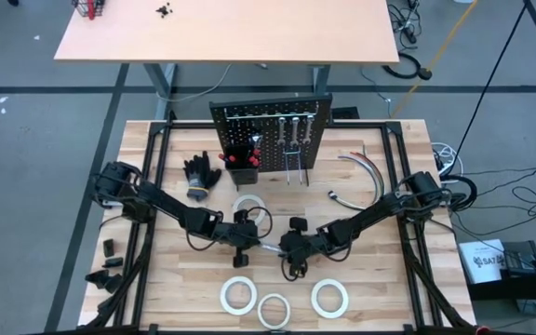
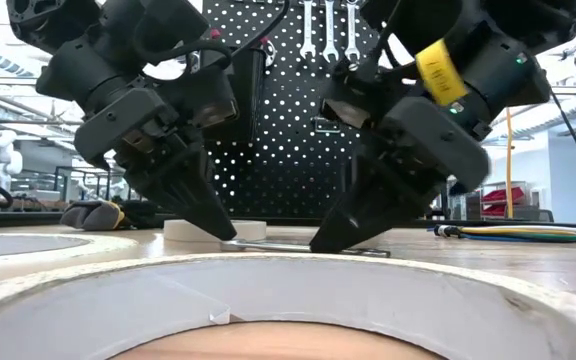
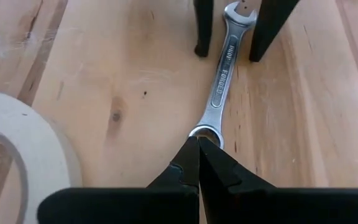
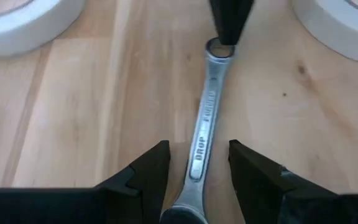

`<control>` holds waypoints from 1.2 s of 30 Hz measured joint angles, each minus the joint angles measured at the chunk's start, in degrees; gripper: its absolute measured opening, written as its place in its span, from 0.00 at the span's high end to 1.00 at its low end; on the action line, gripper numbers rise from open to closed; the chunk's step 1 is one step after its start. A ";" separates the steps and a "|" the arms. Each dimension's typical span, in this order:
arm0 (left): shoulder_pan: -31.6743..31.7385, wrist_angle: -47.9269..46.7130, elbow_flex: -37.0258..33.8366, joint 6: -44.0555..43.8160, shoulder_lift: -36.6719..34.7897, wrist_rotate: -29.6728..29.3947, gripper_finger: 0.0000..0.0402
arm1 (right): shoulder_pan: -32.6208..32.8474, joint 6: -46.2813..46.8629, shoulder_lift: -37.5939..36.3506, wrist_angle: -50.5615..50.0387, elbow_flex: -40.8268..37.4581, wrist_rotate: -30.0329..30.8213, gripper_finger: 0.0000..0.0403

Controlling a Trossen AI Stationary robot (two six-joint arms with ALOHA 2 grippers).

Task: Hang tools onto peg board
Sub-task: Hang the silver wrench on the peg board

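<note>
A: Left gripper (image 3: pixel 199 144) has its fingers pressed together, tips at the ring end of the wrench (image 3: pixel 221 78), holding nothing. The wrench lies flat on the table (image 1: pixel 389 279), between both grippers, in front of the peg board (image 1: pixel 270 140).

B: And the right gripper (image 4: pixel 197 163)?

A: Its 2 fingers are spread, 1 on each side of the shaft, near the open end. I think it should close squarely on the shaft, while the left tip keeps the wrench from sliding.
</note>
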 joint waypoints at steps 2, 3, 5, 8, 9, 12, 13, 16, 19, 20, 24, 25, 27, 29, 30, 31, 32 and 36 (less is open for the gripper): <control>0.00 0.51 0.00 -0.65 0.26 0.16 1.00 | 0.49 -1.84 -0.30 -0.23 -0.03 0.35 0.60; 0.00 0.85 0.00 -0.90 0.44 0.21 1.00 | 0.76 -2.52 -0.32 -0.36 -0.03 0.59 0.60; 0.00 1.77 0.00 -1.06 0.70 0.41 1.00 | 1.48 -3.46 -0.38 -1.22 0.03 1.57 0.60; 0.00 3.36 -0.16 -1.07 0.86 0.85 1.00 | 2.83 -3.87 -0.58 -5.14 0.29 3.86 0.61; 0.00 4.02 -0.20 -1.09 0.96 1.27 1.00 | 3.37 -3.88 -0.67 -6.37 0.30 4.84 0.61; 0.00 6.41 -0.39 -1.05 1.19 1.95 1.00 | 4.61 -3.95 -0.73 -8.93 0.32 6.78 0.65; 0.02 7.30 -0.47 -1.07 1.30 2.42 1.00 | 4.83 -4.00 -0.73 -9.34 0.32 6.90 0.67; 0.04 10.81 -0.52 -1.07 1.40 4.57 1.00 | 5.16 -3.29 -0.73 -9.93 0.32 6.84 0.74; 0.02 13.63 -0.57 -1.09 1.55 6.56 1.00 | 5.17 -2.50 -0.56 -10.02 0.32 6.58 0.84; 0.00 14.54 -0.65 -1.11 1.57 6.98 1.00 | 5.17 -2.04 -0.41 -10.02 0.32 6.68 0.87; 0.00 17.23 -0.68 -1.09 0.71 6.93 1.00 | 5.17 -0.26 -0.17 -10.07 0.32 6.97 0.96; 0.00 17.90 -0.67 -1.09 0.17 6.57 1.00 | 5.20 0.04 -0.17 -10.07 0.32 7.04 0.96; 0.04 19.04 -0.59 -1.11 -0.56 6.28 1.00 | 5.28 0.35 -0.17 -9.94 0.32 7.39 0.96; 0.04 19.01 -0.53 -1.09 -1.05 6.00 1.00 | 5.28 0.39 -0.13 -9.81 0.32 7.37 0.95; 0.04 19.11 -0.47 -1.08 -1.09 5.91 1.00 | 5.28 0.49 -0.12 -9.78 0.32 7.42 0.95; 0.04 18.88 -0.46 -1.06 -1.09 5.91 1.00 | 5.28 0.50 -0.12 -9.75 0.32 7.40 0.95; 0.04 18.52 -0.46 -1.06 -1.09 5.91 0.99 | 5.21 0.50 -0.12 -9.69 0.32 7.41 0.95; 0.00 15.61 -0.44 0.55 -1.09 5.85 0.96 | 5.05 0.60 -0.10 -9.42 0.29 7.40 0.95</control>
